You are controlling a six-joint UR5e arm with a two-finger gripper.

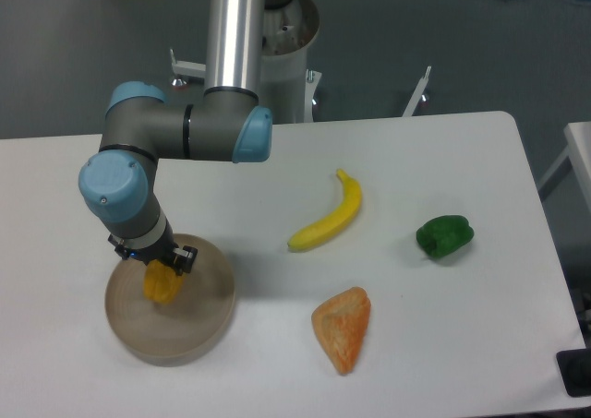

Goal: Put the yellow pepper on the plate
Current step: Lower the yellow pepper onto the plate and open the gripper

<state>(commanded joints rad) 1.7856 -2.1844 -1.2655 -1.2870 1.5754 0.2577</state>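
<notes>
The yellow pepper (pixel 162 285) is a small yellow-orange lump held low over the middle of the plate (pixel 205 328), a round beige dish at the table's front left. My gripper (pixel 159 270) points straight down over the plate and is shut on the pepper's top. I cannot tell whether the pepper touches the plate's floor. The fingers are mostly hidden by the wrist above them.
A yellow banana (pixel 329 217) lies right of the plate, an orange wedge-shaped item (pixel 343 327) sits near the front edge, and a green pepper (pixel 444 235) is further right. The arm's base column (pixel 242 30) rises behind the table.
</notes>
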